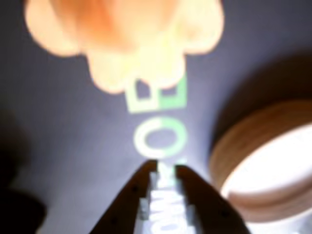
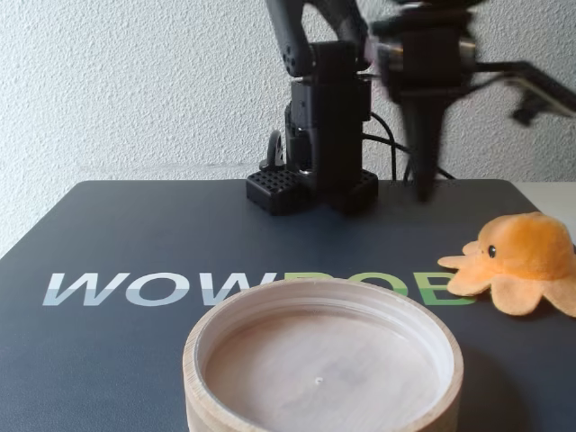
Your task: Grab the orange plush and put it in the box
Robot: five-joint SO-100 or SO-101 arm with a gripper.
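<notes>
The orange plush lies on the dark mat at the right, its black eye facing left and its pale tentacles spread flat. In the wrist view the plush fills the top edge, blurred. The box, round light wood with a pale inside, stands at the front centre; in the wrist view the box is at the lower right. My gripper hangs in the air behind and left of the plush, pointing down, blurred. In the wrist view the gripper has its fingers close together with nothing between them.
The arm's black base stands at the back centre of the mat, with cables behind it. The mat bears the lettering WOWROBO. A white textured wall is behind.
</notes>
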